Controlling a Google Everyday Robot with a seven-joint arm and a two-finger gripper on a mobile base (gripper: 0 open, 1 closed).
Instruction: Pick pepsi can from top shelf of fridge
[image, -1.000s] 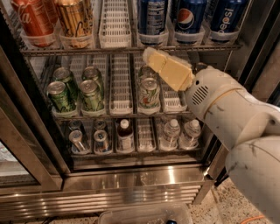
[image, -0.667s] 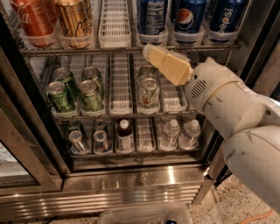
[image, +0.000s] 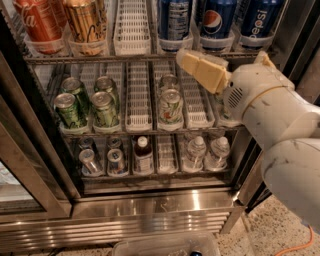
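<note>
Pepsi can (image: 260, 22) on top shelf (image: 150, 57) — gripper (image: 186, 59) below-left, jaws open, empty.

I see my gripper (image: 184, 56) has crept toward 2 o'clock since a second ago. Its tip now sits just under the front rail of the top shelf (image: 100, 58), at 8 o'clock from the pepsi can (image: 261, 20). The white arm (image: 270, 107) has followed the same way
</note>
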